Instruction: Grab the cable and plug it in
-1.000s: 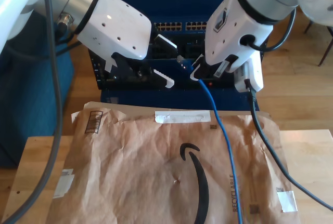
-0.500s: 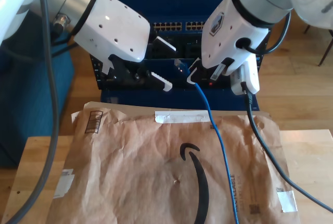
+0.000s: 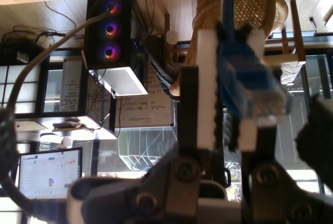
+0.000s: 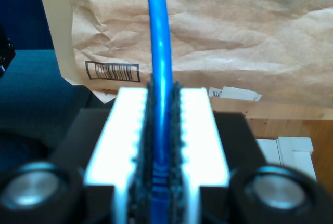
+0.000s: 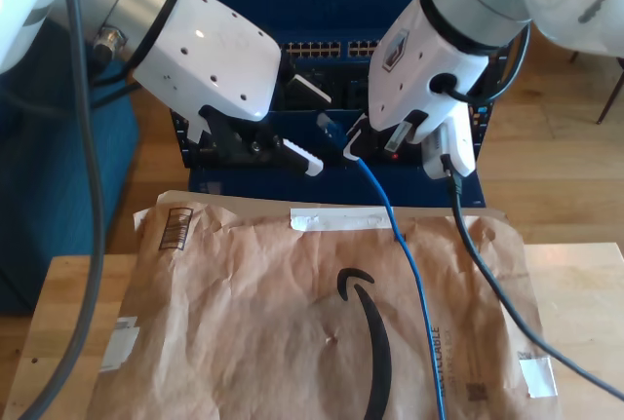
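The bright blue cable [image 5: 409, 264] runs up across the brown envelope to my second gripper [image 5: 356, 139], which is shut on it just behind the plug [image 5: 329, 125]. In the second wrist view the cable [image 4: 158, 52] is pinched between the white pads of my second gripper [image 4: 158, 146]. My first gripper [image 5: 322, 130] reaches in from the exterior view's left with its jaws apart, and the plug tip sits between them. The first wrist view has the plug [image 3: 247, 83] lying along the fingers of my first gripper [image 3: 229, 34], overlapping one finger.
A dark blue network switch [image 5: 322, 50] with rows of ports stands right behind both grippers. A large brown envelope [image 5: 244, 323] covers the wooden table [image 5: 585, 284]. A thick dark grey robot cable [image 5: 487, 264] hangs over the envelope on the exterior view's right.
My second gripper has carried the plug toward the exterior view's left and slightly down, in between my first gripper's fingers. The first arm has barely shifted.
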Robot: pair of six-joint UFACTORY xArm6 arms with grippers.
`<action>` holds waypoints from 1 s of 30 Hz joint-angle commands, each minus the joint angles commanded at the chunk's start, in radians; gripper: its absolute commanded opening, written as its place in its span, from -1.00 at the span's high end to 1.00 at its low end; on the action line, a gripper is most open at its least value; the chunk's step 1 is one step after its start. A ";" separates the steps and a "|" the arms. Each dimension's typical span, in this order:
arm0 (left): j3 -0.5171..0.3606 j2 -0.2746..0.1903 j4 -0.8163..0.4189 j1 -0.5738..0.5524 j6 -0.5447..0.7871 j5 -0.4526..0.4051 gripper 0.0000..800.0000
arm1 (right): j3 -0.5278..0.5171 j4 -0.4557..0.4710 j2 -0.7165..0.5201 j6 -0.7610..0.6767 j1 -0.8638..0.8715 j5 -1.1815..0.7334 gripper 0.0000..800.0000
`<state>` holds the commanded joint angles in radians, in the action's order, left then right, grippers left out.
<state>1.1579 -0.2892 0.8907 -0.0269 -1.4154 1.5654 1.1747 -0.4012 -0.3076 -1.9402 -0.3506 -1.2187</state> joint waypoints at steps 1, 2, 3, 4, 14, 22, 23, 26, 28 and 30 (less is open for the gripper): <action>0.000 0.000 0.000 0.000 0.000 0.000 -0.82 | 0.000 -0.002 0.000 0.000 0.000 0.000 0.99; -0.002 0.000 -0.003 0.000 0.000 0.000 -0.82 | 0.000 -0.003 0.000 0.000 -0.002 0.000 0.99; -0.005 0.002 -0.017 0.000 0.000 0.000 -0.81 | 0.000 -0.003 0.000 0.000 -0.002 -0.002 0.99; -0.005 0.000 -0.035 0.000 -0.002 0.000 -0.78 | 0.000 -0.005 0.000 0.000 -0.005 -0.002 0.99; -0.005 0.002 -0.054 0.000 -0.003 0.003 -0.59 | -0.005 -0.005 0.012 0.000 -0.028 -0.006 0.99; -0.003 0.003 -0.054 0.012 -0.018 0.002 -0.40 | -0.005 -0.003 0.012 0.000 -0.031 -0.008 0.99; -0.003 0.003 -0.054 0.017 -0.018 0.002 -0.37 | -0.005 -0.003 0.012 0.000 -0.031 -0.008 0.99; -0.005 0.003 -0.054 0.021 -0.021 0.000 -0.05 | -0.005 -0.003 0.012 0.000 -0.031 -0.008 0.99; -0.005 0.003 -0.051 0.021 -0.021 0.002 -0.01 | -0.006 -0.003 0.012 0.000 -0.031 -0.008 0.99; -0.006 0.003 -0.049 0.021 -0.021 0.002 0.00 | -0.005 -0.003 0.012 0.000 -0.031 -0.008 0.99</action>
<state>1.1517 -0.2862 0.8416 -0.0054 -1.4369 1.5670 1.1701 -0.4043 -0.2954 -1.9402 -0.3813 -1.2263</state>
